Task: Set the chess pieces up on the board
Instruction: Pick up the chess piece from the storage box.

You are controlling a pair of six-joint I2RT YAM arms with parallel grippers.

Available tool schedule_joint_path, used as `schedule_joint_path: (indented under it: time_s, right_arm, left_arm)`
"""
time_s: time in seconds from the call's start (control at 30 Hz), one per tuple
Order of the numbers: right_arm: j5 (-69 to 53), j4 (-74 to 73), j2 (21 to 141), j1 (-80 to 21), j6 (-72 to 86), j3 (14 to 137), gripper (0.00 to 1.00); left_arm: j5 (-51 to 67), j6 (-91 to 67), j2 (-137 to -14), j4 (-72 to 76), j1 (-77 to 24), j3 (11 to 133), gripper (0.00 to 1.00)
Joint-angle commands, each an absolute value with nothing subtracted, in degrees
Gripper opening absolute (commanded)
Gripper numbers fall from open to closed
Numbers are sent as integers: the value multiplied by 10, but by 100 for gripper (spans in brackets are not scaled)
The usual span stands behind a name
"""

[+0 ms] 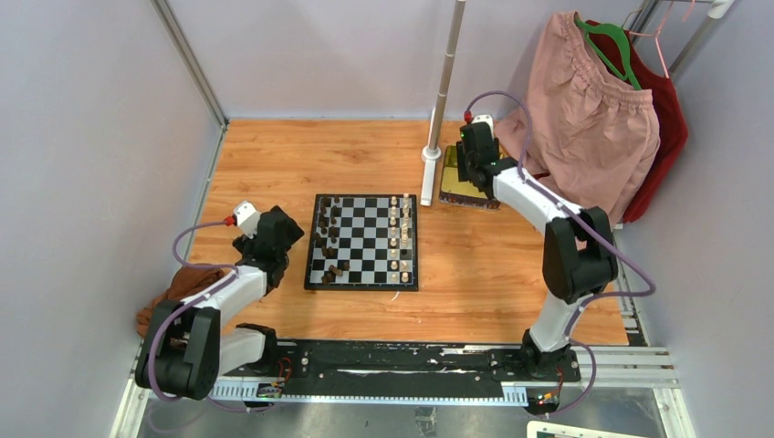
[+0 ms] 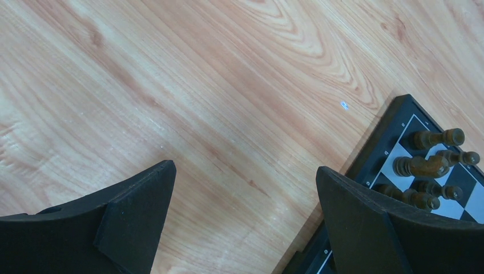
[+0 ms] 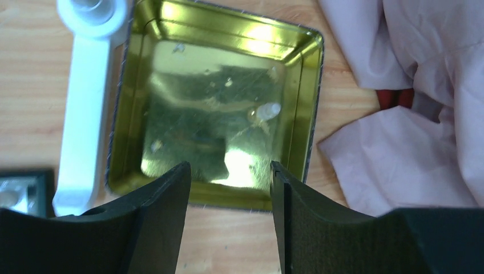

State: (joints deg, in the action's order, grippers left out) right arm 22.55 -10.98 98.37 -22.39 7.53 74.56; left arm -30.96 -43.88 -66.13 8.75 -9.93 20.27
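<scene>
while in one tin, one piece

Bright even light, soft shadows, strong glare inside gold tin

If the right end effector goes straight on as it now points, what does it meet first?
Probably the gold tin, its floor near the front wall; the pale piece lies slightly aside. Depth is unclear.
</scene>
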Motion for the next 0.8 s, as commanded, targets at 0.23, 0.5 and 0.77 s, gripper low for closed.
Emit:
schedule_joint_path:
  time_s: [0.23,0.5,0.77]
  right_arm:
    - [162,-111,1124,-140,66,879,57]
    - [148,-114,1171,-112,75,910,57]
    - [139,-115,1179,-101,82,894,57]
  left_arm:
    - [-342,-425,-695,77,-103,235,100]
    - [-337,-425,-695,77,-103,235,100]
    - [-335,-425,-695,78,-103,235,100]
